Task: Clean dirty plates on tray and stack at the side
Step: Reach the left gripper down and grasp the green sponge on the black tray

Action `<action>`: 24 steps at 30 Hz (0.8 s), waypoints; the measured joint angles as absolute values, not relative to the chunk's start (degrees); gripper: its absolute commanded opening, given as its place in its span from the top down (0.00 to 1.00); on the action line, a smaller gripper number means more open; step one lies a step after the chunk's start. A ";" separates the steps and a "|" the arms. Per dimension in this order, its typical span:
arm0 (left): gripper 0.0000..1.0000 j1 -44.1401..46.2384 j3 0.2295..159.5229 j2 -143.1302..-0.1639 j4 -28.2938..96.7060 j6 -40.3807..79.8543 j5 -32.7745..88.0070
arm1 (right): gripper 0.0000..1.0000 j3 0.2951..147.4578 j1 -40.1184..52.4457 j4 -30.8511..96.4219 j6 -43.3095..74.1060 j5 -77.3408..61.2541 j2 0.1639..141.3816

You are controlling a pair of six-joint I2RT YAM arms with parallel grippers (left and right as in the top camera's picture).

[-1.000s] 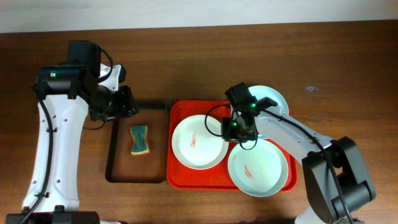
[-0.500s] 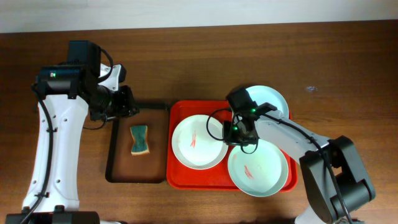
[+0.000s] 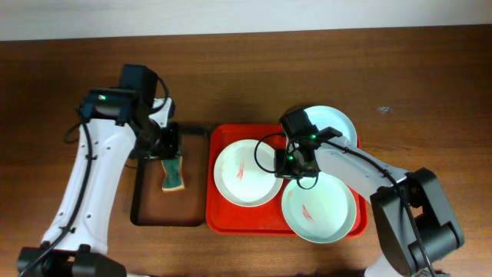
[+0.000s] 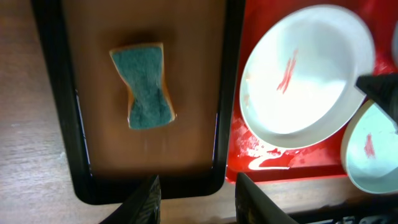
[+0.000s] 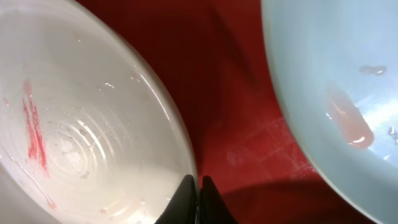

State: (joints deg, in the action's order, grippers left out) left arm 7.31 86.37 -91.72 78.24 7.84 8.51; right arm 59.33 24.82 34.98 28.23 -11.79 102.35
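left end effector [image 4: 198, 202] spread, overhead obscured

Dark wooden table [image 3: 254, 69], perhaps pale wall [image 3: 231, 15].

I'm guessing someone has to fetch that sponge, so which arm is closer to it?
Left. The left gripper hangs open over the black tray, close by the sponge. The right gripper is across on the red tray, closed on the white plate's rim.

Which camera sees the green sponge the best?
The left wrist view: the sponge shows whole and big, seen from above. The overhead view shows it small, right by the left gripper. The right wrist view does not show it.
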 measured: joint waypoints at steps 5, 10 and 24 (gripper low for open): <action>0.66 7.44 84.20 -91.85 74.67 9.23 8.25 | 0.96 59.33 24.82 35.00 28.29 -11.62 102.35; 0.64 7.44 79.94 -91.83 71.96 9.47 6.92 | 0.96 59.33 24.82 35.42 28.27 -11.60 102.32; 0.73 7.44 66.83 -100.33 55.59 14.39 -0.73 | 0.96 59.33 24.82 35.70 28.25 -11.57 102.32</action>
State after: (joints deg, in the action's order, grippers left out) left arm 7.44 66.83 -100.33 55.59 14.39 -0.73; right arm 59.33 24.82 35.70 28.25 -11.57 102.32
